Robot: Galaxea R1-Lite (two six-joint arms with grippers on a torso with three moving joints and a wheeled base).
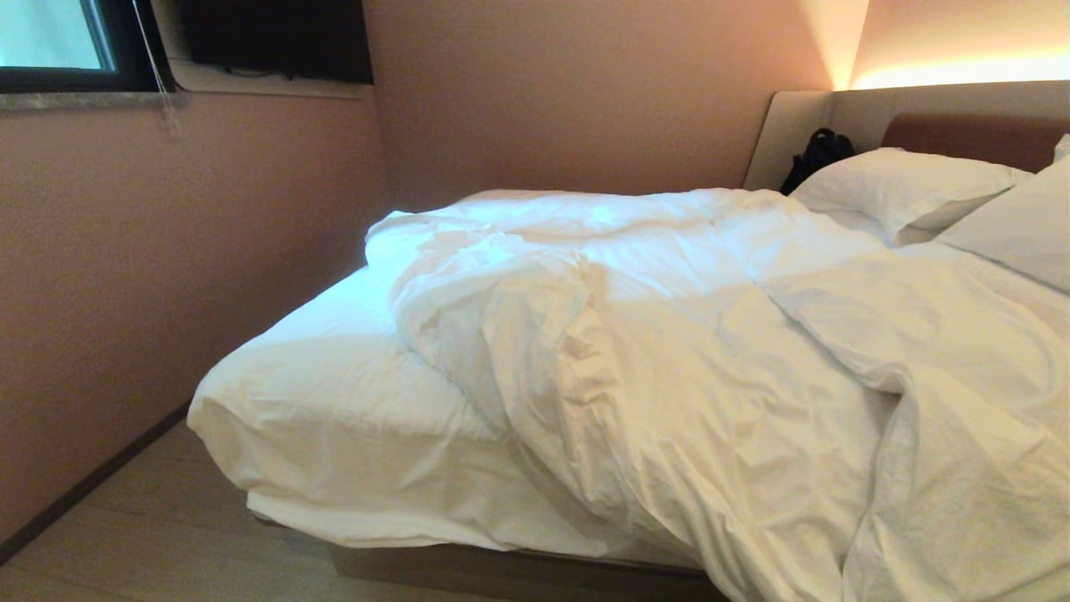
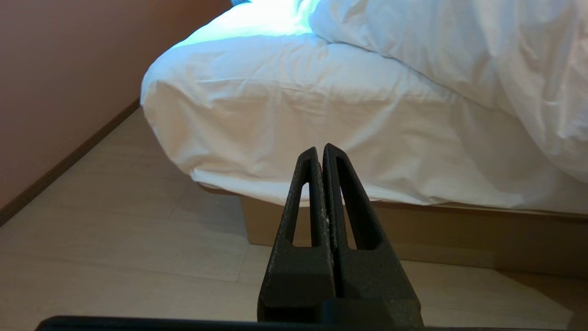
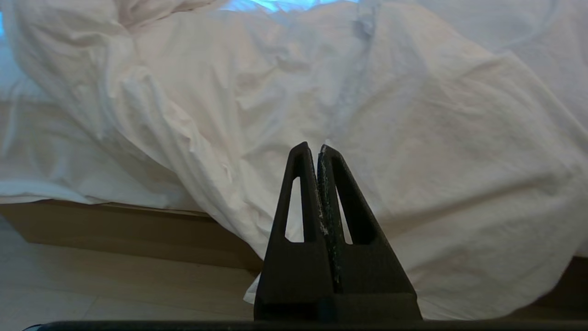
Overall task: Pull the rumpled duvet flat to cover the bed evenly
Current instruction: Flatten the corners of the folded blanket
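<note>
The white duvet [image 1: 669,334] lies rumpled and bunched across the bed [image 1: 518,573], hanging over the near side toward the floor on the right and leaving the sheeted foot corner [image 1: 334,393] bare. My left gripper [image 2: 320,148] is shut with nothing in it, low in front of the bare mattress corner [image 2: 285,115] and the tan base [image 2: 413,234], apart from both. My right gripper [image 3: 312,147] is also shut and empty, facing the hanging fold of the duvet [image 3: 413,151] without touching it. Neither arm shows in the head view.
Two white pillows [image 1: 903,188] lean at the padded headboard [image 1: 961,125], with a black bag [image 1: 819,155] beside them. A pink wall [image 1: 167,276] runs close along the foot of the bed, leaving a narrow strip of light floor [image 1: 150,535]. A window [image 1: 50,38] is above.
</note>
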